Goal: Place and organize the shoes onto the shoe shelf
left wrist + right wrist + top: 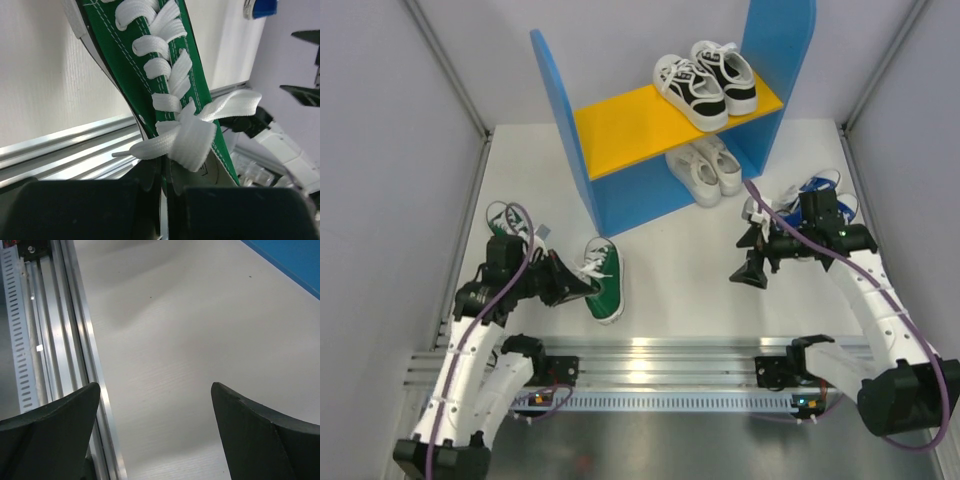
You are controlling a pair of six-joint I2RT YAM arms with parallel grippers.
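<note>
A green sneaker (605, 281) with white laces hangs in the air above the table in front of the shoe shelf (560, 95). My left gripper (582, 285) is shut on its collar edge; the left wrist view shows the shoe (150, 45) and the jaws pinched together (167, 180) on its rim just below the lace bow. A second green shoe (503, 214) shows partly behind my left arm. The white pair (706, 167) sits under the orange board (620, 125). A blue shoe (822, 187) is partly hidden behind my right arm. My right gripper (752, 262) is open and empty above bare table (156, 390).
A black-and-white pair (708, 83) stands on the right half of the orange board. The metal rail (650, 355) runs along the near table edge and shows in the right wrist view (65, 330). Grey walls close in left and right.
</note>
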